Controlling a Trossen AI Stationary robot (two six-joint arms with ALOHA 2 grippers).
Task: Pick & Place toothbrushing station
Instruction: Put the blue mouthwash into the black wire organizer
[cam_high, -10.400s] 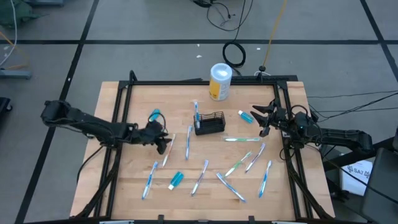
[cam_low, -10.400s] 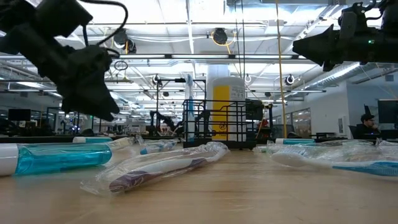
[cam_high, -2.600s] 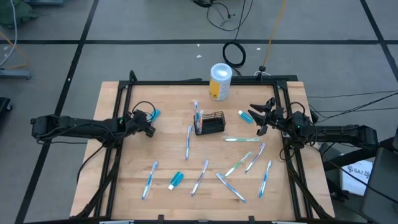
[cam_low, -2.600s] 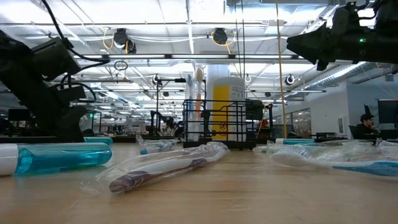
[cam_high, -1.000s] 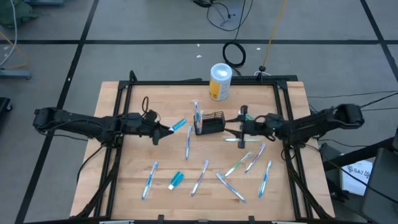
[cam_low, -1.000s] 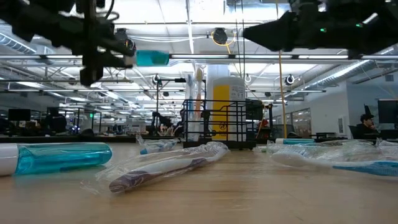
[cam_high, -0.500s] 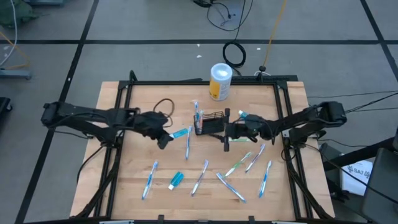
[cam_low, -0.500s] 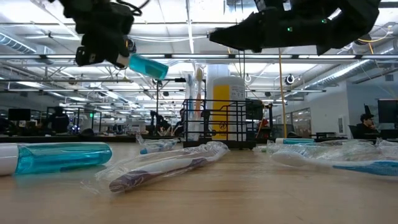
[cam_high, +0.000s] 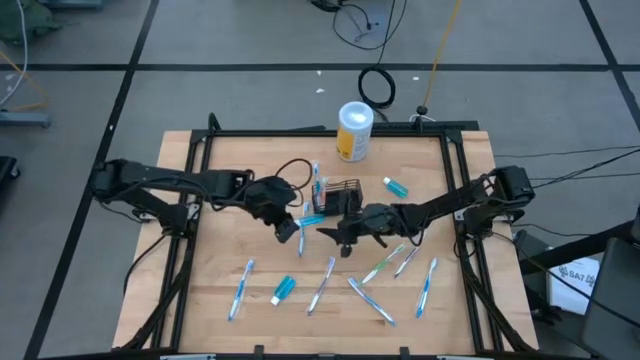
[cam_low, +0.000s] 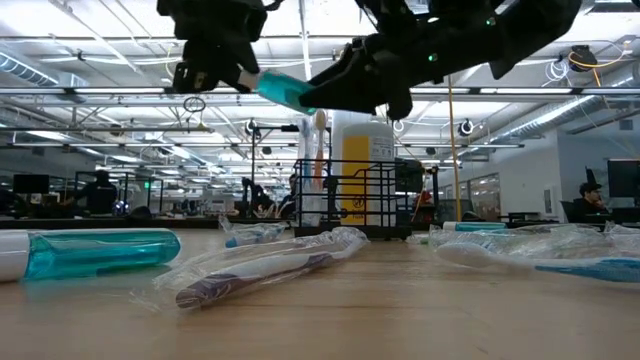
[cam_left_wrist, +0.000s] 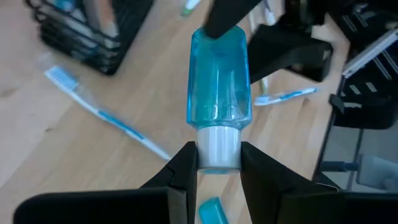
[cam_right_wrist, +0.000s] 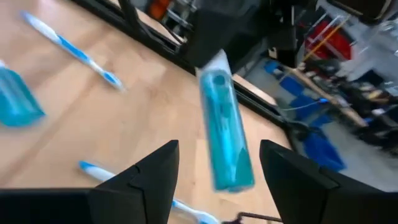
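Observation:
The black wire basket (cam_high: 342, 197) (cam_low: 345, 195) (cam_left_wrist: 93, 31) stands mid-table with toothbrushes upright in it. Just on its near side my left gripper (cam_high: 292, 224) (cam_low: 245, 78) (cam_left_wrist: 217, 163) is shut on a clear blue bottle (cam_high: 311, 218) (cam_low: 282, 90) (cam_right_wrist: 225, 134) held above the table. My right gripper (cam_high: 334, 231) (cam_low: 325, 88) (cam_right_wrist: 219, 149) faces it from the right. It is open, one finger on either side of the bottle's bottom end, and a gap shows on both sides in the right wrist view. My left gripper pinches the bottle's white cap (cam_left_wrist: 217, 148) between its two fingers. The fingers come from the table's left, slanting downward, in line with the bottle. The blue body (cam_left_wrist: 219, 74) sticks out past the fingertips, lifted clear, with its bottom end lower and toward the right.
A white-and-yellow canister (cam_high: 354, 130) stands at the far edge. Wrapped toothbrushes (cam_high: 322, 284) lie scattered over the near half. Small blue bottles lie at the right (cam_high: 396, 186) and near left (cam_high: 283, 290) (cam_low: 95, 253). A black frame (cam_high: 200, 150) borders the table.
My left gripper has carried the bottle toward the table's right and upward, tipping it bottom-down near the basket. My right gripper has swept toward the table's left along the basket's near side and now faces the bottle's bottom end.

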